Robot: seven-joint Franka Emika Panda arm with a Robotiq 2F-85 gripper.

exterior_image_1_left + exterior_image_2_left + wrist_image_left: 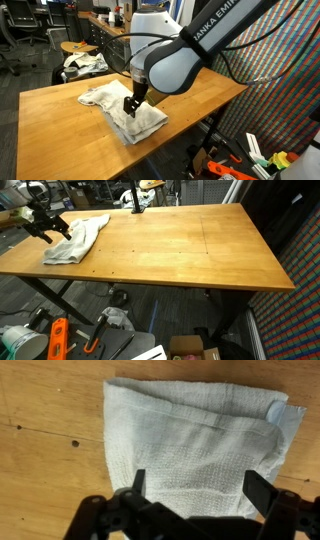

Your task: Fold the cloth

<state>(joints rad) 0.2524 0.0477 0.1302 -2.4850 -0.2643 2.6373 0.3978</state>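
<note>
Pale grey-white cloth point(118, 112) lies rumpled near one end of the wooden worktop point(55, 108), one corner close to the edge. In the wrist view the cloth point(190, 440) shows overlapping layers. The end effector point(196, 488) is over it, fingers point(138, 482) spread wide and pinching nothing; whether they touch the fabric I cannot tell.

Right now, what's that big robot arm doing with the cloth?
The robot arm's gripper hangs right over the white cloth on the wooden table. Its jaws are open and hold nothing. The cloth lies loosely doubled over near one end of the table, not yet folded neatly.
</note>
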